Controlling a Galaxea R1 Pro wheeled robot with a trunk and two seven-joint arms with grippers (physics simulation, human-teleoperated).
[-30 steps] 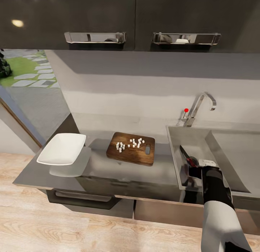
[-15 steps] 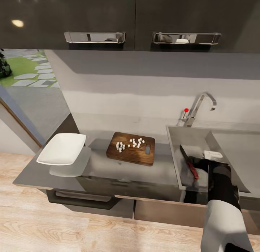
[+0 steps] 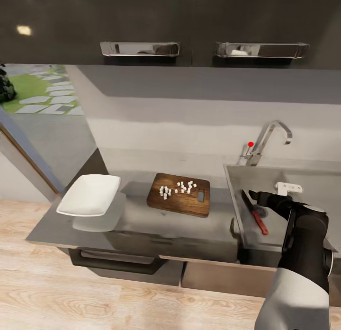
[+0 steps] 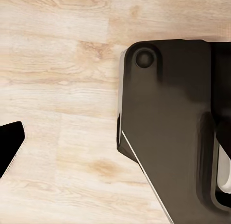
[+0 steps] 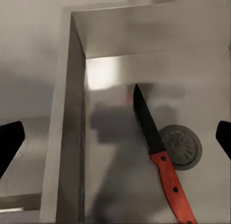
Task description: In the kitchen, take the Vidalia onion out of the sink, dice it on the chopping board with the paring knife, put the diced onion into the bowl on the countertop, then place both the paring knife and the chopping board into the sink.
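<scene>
The knife (image 5: 161,159) lies in the sink (image 3: 237,188), the right tool (image 3: 259,197) released above it, while dice (image 3: 177,188) remain on the board (image 3: 180,204), bowl (image 3: 90,195) unfilled.

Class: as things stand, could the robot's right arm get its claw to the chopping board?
Probably yes. The right claw hangs open over the sink, knife released, and the chopping board lies nearby with only bare countertop between.

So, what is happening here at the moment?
The paring knife lies in the sink beside the drain, and the right gripper hangs open above it. The diced onion sits on the chopping board, not yet in the white bowl on the countertop.
</scene>
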